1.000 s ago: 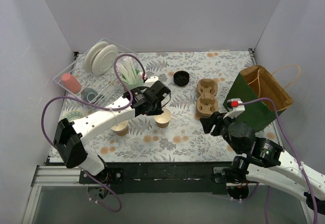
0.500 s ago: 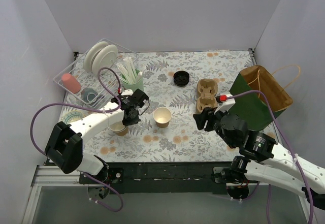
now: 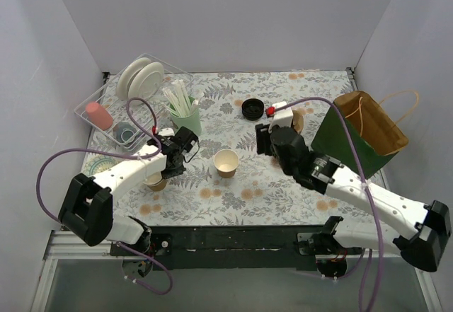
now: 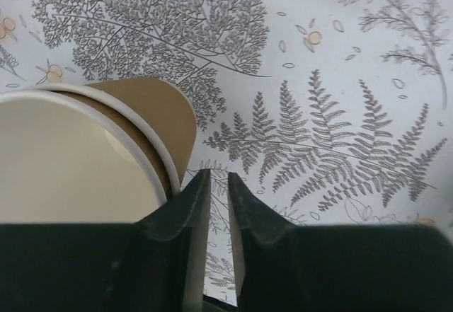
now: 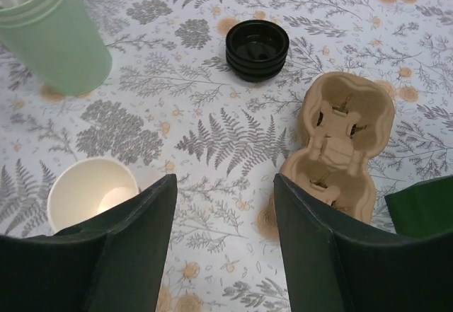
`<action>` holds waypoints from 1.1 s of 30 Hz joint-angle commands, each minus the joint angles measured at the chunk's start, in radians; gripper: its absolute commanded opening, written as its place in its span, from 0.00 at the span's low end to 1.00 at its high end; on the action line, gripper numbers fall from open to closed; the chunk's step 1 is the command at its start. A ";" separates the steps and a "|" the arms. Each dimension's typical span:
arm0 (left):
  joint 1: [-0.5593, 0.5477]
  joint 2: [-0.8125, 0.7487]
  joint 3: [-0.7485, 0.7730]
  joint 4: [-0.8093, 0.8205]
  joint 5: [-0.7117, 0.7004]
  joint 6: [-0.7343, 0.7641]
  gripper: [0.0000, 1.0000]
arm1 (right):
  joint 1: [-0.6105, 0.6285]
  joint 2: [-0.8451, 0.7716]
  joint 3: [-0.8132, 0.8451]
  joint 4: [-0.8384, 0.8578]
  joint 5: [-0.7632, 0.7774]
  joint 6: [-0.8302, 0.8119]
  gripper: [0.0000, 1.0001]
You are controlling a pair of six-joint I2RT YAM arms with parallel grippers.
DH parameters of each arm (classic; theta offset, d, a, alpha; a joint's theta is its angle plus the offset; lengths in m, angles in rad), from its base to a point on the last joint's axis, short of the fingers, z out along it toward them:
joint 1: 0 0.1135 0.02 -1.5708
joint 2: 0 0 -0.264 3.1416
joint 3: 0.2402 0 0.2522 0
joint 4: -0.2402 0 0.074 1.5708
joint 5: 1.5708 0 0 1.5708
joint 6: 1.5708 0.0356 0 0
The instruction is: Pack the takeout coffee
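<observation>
Near left on the bench (image 3: 248,193), the left hand (image 4: 219,177) is closed to a thin slit with nothing in it, just beside an open paper cup (image 4: 152,114). At mid-bench a second cup (image 5: 92,188) stands upright and lidless. The right hand (image 5: 223,185) hovers above the bench, spread wide and empty. Farther off sit the black lids (image 5: 257,49), with the cup carrier (image 5: 340,135) to their right.

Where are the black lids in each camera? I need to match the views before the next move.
Top external: black lids sit upper centre on the fern cloth.
Left wrist: not in it.
Right wrist: upper centre, left of the pulp carrier.
Shared landmark: the mint-green cup, left of the lids in both of those views.
</observation>
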 commanded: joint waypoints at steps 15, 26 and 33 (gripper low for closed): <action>0.006 -0.509 -0.146 0.531 0.425 0.381 0.98 | -0.442 0.688 0.528 -0.040 -0.255 0.032 0.63; 0.006 -0.559 -0.175 0.588 0.500 0.423 0.98 | -0.509 0.952 0.772 -0.090 -0.301 0.021 0.60; 0.006 -0.591 -0.190 0.603 0.503 0.425 0.98 | -0.517 1.040 0.842 -0.112 -0.318 0.027 0.59</action>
